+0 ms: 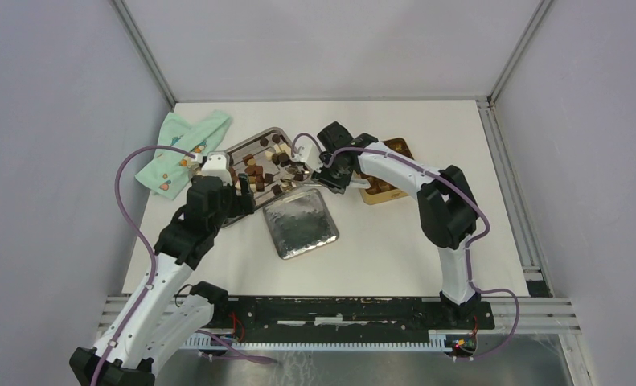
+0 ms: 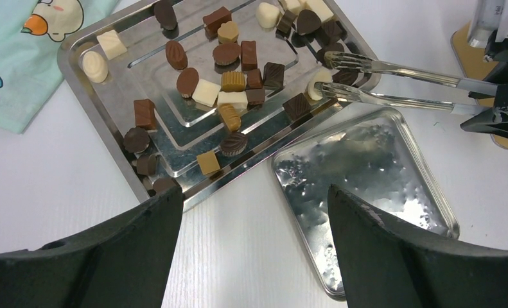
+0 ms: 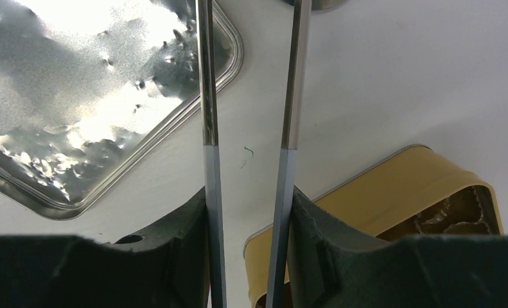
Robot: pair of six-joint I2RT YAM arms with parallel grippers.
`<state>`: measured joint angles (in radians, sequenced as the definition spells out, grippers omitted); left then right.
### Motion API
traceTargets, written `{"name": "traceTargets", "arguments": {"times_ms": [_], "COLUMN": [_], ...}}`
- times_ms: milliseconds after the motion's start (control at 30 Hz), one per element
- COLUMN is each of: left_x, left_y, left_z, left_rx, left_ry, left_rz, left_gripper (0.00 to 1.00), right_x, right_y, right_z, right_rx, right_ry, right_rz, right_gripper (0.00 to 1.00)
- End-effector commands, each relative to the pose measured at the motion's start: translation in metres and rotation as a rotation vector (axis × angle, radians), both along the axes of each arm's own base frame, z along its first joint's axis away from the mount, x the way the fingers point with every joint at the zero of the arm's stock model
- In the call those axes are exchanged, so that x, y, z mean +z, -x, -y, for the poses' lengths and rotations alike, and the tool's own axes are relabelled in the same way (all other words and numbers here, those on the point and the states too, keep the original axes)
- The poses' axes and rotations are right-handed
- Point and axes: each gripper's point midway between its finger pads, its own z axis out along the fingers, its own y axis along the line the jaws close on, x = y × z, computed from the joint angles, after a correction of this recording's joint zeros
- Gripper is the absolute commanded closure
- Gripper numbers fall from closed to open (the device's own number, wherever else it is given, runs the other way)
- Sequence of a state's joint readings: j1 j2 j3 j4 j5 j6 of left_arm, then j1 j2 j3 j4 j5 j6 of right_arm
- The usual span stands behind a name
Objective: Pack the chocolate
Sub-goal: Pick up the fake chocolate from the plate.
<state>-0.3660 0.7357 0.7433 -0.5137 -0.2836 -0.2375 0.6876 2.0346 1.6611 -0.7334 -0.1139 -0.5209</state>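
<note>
My right gripper [image 3: 248,215] is clamped on slim steel tongs [image 2: 399,99], whose tips reach the rim of the stepped steel tray [image 2: 97,122] where the brown and cream chocolate pieces [image 2: 232,80] lie scattered. My left gripper [image 2: 254,199] hangs spread wide at the tray's near edge.

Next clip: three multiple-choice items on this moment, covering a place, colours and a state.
1. Top view, the gold square tin stands: A right of the stepped steel tray; B left of it; C on it.
2. The small chocolate pieces are: A pink; B dark brown, light brown and cream-white; C green.
3. The right gripper has jaws: A open, empty; B shut on the metal tongs; C hidden.
Key: A, tin lies past the tray's right edge; B, those shades show; B, tong arms sit between the jaws.
</note>
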Motion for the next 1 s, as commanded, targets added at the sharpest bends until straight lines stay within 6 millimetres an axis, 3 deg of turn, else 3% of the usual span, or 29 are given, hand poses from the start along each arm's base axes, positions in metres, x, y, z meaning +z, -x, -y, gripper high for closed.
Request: {"name": "traceTargets", "arguments": {"times_ms": [0,300,667,967], "left_x": [0.015,0.016,0.016,0.016], "left_y": [-0.006,-0.006,-0.005,-0.005], "left_z": [0.001,0.001,0.002,0.002], "left_rx": [-0.029,-0.03,-0.034,-0.035], "left_ry": [-0.013,-0.013,-0.012,-0.011], "left_rz": [0.061,0.062,0.063,0.063], "left_gripper": [0.12,0.12,0.12,0.12], "right_x": [0.014,0.009,0.016,0.018], "right_y": [-0.007,-0.006,-0.002,-0.002], "right_z": [-0.012,-0.022,-0.016,-0.01], "right_rx": [0.012,0.03,0.028,0.018], "right_ry": [-0.032,-0.029,-0.021,-0.004], "right_rz": [0.026,0.009,0.024,0.036], "right_gripper": [0.54,0.55,0.74,0.6]}}
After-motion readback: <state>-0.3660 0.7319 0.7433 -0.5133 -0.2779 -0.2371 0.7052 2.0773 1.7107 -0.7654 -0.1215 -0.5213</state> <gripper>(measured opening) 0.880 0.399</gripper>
